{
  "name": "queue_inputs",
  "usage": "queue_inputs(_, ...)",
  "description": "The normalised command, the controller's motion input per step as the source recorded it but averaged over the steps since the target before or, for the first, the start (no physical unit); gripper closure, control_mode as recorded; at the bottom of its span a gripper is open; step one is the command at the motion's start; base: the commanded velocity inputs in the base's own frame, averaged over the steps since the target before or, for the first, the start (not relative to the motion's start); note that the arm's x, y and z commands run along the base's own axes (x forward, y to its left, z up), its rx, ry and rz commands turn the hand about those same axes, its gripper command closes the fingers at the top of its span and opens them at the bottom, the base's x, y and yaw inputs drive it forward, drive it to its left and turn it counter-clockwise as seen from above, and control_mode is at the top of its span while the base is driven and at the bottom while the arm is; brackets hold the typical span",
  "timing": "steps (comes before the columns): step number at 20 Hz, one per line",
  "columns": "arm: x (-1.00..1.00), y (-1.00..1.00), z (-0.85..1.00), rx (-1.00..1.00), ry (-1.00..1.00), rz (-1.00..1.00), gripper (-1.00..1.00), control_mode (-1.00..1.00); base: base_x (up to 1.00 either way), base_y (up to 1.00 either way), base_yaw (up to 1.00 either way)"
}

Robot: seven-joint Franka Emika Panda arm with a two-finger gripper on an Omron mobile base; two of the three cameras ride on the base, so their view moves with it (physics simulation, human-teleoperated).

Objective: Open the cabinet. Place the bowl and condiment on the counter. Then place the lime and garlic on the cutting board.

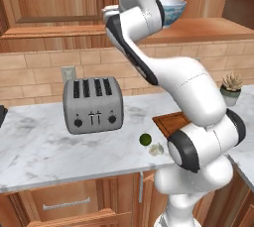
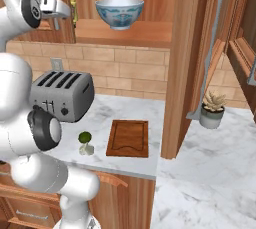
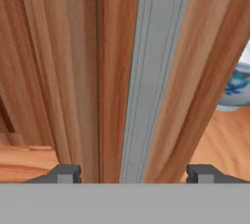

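My gripper (image 3: pixel 134 174) is open, its fingertips (image 3: pixel 66 173) standing either side of the silver bar handle (image 3: pixel 151 71) of a cabinet door (image 3: pixel 58 71), not touching it. From the right base the gripper (image 2: pixel 61 7) is high at the upper left, by the cabinet. The blue-patterned bowl (image 2: pixel 119 13) sits on the cabinet shelf (image 2: pixel 125 33); it also shows past the door's edge as the bowl (image 3: pixel 237 83). A sliver of the yellow condiment (image 2: pixel 74 10) peeks out behind the hand. Lime (image 2: pixel 84 137) and garlic (image 2: pixel 87 149) lie on the counter (image 2: pixel 100 118), left of the cutting board (image 2: pixel 128 138).
A silver toaster (image 2: pixel 62 95) stands on the counter left of the lime. The right cabinet door (image 2: pixel 217 48) hangs open over the counter's corner. A small potted plant (image 2: pixel 212 108) stands beyond it. Drawers with horizontal handles (image 1: pixel 67 203) run below the counter.
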Motion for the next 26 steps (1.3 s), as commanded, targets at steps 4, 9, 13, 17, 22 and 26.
queue_inputs(4, 0.54, 0.1, -0.05, 0.0, 0.0, 0.0, -1.0, -1.0, 0.0, 0.0, 0.0)
queue_inputs(9, 0.33, 0.01, -0.07, 0.0, 0.0, 0.0, 1.0, -1.0, 0.0, 0.0, 0.0)
queue_inputs(13, 0.03, 0.0, -0.07, 0.0, 0.0, 0.0, 1.0, -1.0, 0.0, 0.0, 0.0)
queue_inputs(17, -0.54, 0.12, 0.0, 0.0, 0.0, 0.0, 1.0, -1.0, 0.0, 0.0, 0.0)
queue_inputs(22, -1.0, 0.39, 0.0, 0.0, -0.03, 0.0, 1.0, -1.0, 0.0, 0.0, 0.0)
queue_inputs(26, -1.0, 0.62, -0.01, 0.0, -0.09, 0.0, 1.0, -1.0, 0.0, 0.0, 0.0)
